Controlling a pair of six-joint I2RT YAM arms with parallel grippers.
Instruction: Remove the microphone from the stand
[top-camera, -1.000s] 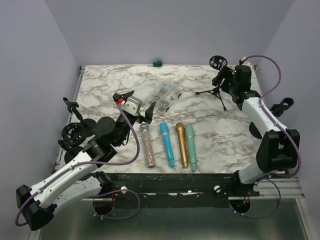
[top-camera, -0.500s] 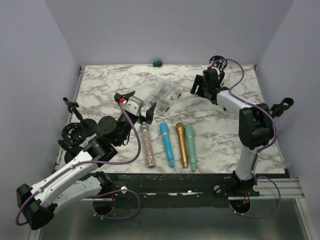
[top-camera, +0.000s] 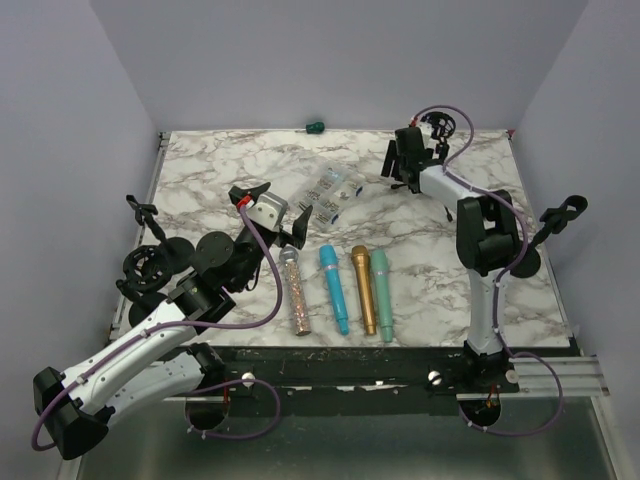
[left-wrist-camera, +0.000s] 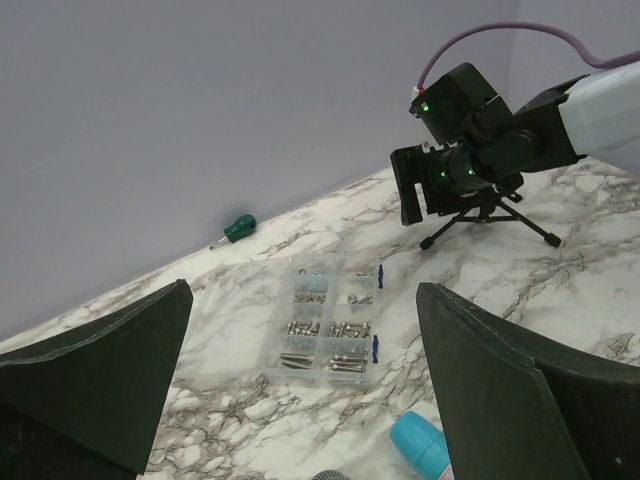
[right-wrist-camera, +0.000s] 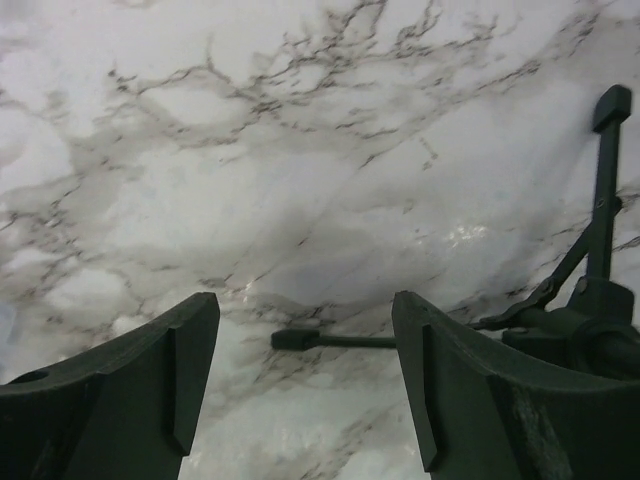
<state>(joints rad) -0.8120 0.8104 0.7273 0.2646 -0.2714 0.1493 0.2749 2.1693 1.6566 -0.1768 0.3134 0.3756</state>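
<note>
A small black tripod stand (left-wrist-camera: 487, 212) with a ring clip (top-camera: 440, 122) on top stands at the back right of the marble table; I see no microphone in it. My right gripper (top-camera: 401, 163) is open just left of the stand, low over the table. In the right wrist view its jaws (right-wrist-camera: 305, 385) stand wide apart over one tripod leg (right-wrist-camera: 335, 340), with the tripod hub (right-wrist-camera: 590, 310) at the right. My left gripper (top-camera: 275, 212) is open and empty over the table's left middle. Several microphones lie side by side at the front: glitter (top-camera: 297, 295), blue (top-camera: 334, 288), gold (top-camera: 363, 288), teal (top-camera: 381, 292).
A clear box of screws (top-camera: 330, 195) lies at mid-table, also in the left wrist view (left-wrist-camera: 330, 325). A green-handled screwdriver (top-camera: 314, 126) lies by the back wall. Black stands with round bases (top-camera: 150, 265) stand at the left edge, another stand (top-camera: 560, 213) at the right edge.
My right arm has swung leftward from the stand's right side to its left, and its gripper now points down at the table by the tripod legs. The left arm has not moved.
</note>
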